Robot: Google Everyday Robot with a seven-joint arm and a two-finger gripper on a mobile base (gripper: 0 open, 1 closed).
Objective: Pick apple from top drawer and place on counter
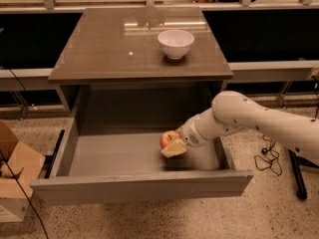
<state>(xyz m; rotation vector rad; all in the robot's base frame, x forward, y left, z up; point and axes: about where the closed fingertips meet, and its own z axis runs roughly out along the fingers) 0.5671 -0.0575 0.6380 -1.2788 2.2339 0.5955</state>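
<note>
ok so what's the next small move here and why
Probably settle the grasp on the apple before any further lift: the gripper is right at its front side, low inside the top drawer, and the apple seems to be held just off the drawer floor.

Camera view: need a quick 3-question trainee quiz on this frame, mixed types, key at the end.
1. Multiple choice: what stands on the counter? A) a white bowl B) a mug C) a plate
2. Fill in: the end effector is inside the open ___, right beside the apple.
3. True or false: the apple lies in the bowl.

Key: 1 A. 2 drawer. 3 False; the apple is down in the drawer, and the bowl is up on the counter.
</note>
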